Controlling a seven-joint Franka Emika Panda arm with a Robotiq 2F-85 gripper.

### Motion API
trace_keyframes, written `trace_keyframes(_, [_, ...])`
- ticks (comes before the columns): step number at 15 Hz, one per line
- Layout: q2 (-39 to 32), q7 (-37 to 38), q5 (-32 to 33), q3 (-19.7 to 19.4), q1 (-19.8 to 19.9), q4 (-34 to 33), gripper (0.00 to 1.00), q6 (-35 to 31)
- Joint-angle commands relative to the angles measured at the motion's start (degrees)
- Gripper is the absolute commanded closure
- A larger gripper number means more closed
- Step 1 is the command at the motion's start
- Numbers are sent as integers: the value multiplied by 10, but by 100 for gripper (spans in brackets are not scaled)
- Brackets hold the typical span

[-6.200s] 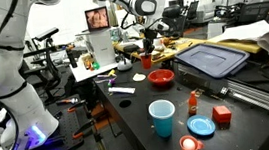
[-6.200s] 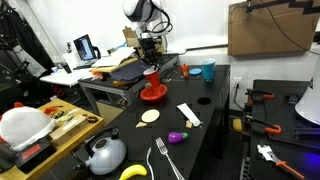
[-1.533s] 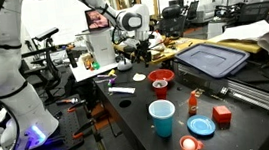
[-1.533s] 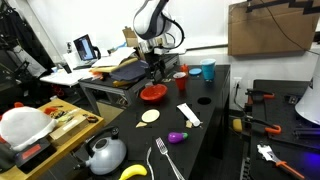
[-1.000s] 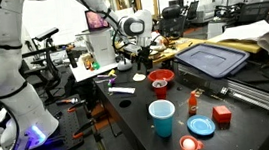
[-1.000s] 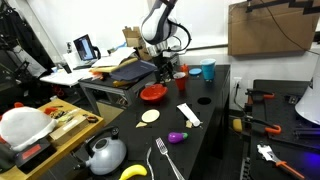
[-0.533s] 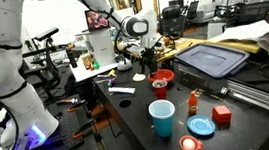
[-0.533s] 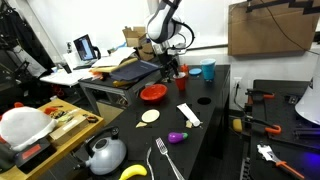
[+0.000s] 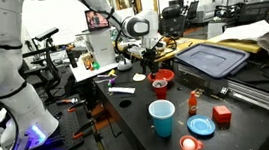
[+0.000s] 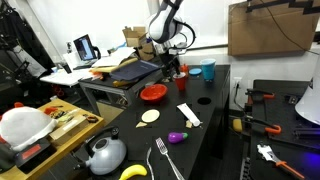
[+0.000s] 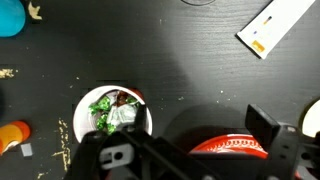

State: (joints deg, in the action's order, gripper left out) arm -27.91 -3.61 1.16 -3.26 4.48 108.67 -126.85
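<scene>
My gripper hangs open low over the black table, holding nothing. In the wrist view the gripper stands between two things. A red cup stuffed with green and white wrappers is at its left finger. The rim of a red bowl lies under the gap by its right finger. In an exterior view the red cup stands upright just beside the fingers, and the red bowl sits nearer the table's edge. The red bowl lies just below the gripper.
A tall blue cup, a blue lid, a red block and an orange bottle stand nearer the camera. A white card, a purple eggplant, a fork and a kettle lie further along. A blue bin lid lies behind.
Over the last second the open gripper slid sideways across the bowl toward the red cup. The cup, held above the bowl several seconds ago, now stands on the table.
</scene>
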Motion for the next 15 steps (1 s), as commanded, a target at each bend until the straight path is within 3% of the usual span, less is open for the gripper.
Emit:
trace_keyframes(1, [3, 25, 29, -13, -8, 6, 0, 7])
trace_keyframes(15, [-26, 27, 24, -12, -1, -4, 0, -9])
